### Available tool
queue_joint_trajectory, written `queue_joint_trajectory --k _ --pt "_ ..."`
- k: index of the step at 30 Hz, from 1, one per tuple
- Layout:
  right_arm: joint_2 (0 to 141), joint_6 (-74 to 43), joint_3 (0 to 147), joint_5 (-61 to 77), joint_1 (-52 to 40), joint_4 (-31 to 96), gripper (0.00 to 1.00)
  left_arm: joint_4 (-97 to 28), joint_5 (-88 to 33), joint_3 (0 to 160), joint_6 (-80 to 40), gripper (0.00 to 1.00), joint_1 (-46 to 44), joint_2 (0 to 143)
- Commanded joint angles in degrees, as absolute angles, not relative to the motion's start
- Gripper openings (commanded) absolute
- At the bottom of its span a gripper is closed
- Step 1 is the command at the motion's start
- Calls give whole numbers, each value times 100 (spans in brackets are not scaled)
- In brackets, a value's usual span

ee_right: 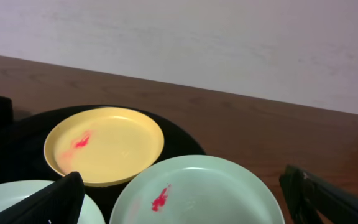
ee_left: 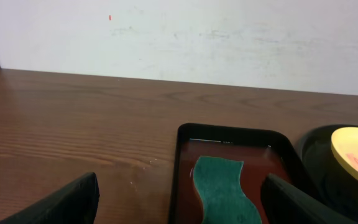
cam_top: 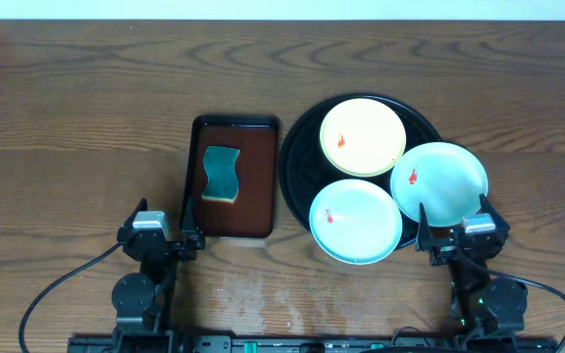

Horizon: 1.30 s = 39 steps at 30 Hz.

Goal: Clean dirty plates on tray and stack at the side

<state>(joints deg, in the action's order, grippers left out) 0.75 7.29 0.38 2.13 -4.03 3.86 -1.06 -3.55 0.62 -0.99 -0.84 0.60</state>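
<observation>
So closest in, both arms sit at the near edge of the worktop point(cam_top: 86, 118). The left pincer point(ee_left: 180, 180) is spread wide with nothing in it, and the right pincer point(ee_right: 182, 177) is the same, fingers apart and empty.

Just ahead of the right one are the two mint plates. The front mint plate point(cam_top: 355, 221) hangs over the near rim of the black tray point(cam_top: 297, 147), and the right mint plate point(cam_top: 439, 181) pokes out over the tray's right side. Their edges meet, though I can't tell if they overlap. Each has a small red smear.

In front of the left pincer is a brown rectangular tray point(cam_top: 263, 176) with a teal sponge point(cam_top: 222, 175) lying in it, just left of the black tray.

Furthest back, the yellow plate point(cam_top: 363, 136) sits on the black tray, red smear on its left half.
</observation>
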Motion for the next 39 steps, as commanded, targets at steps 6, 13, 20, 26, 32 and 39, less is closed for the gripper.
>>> queue_joint_trajectory --k 6,13,20,26,32,39 --pt "104 -27 49 589 -471 360 99 -364 -495 23 21 84 -67 62" --pt "281 -563 1061 626 -471 705 99 -364 -495 23 19 83 -67 62" --pt "2137 -447 3535 858 -471 2088 99 -220 -497 23 19 84 -67 62" --pt "4115 -154 5841 1149 -471 3983 99 -134 -502 185 -132 84 -67 62" --pt "5881 156 7710 1144 -471 5653 99 -1192 -499 1632 -615 84 -67 530" --pt "6737 47 8077 1413 -471 5857 99 -3535 -1066 4851 -558 84 -67 3063"
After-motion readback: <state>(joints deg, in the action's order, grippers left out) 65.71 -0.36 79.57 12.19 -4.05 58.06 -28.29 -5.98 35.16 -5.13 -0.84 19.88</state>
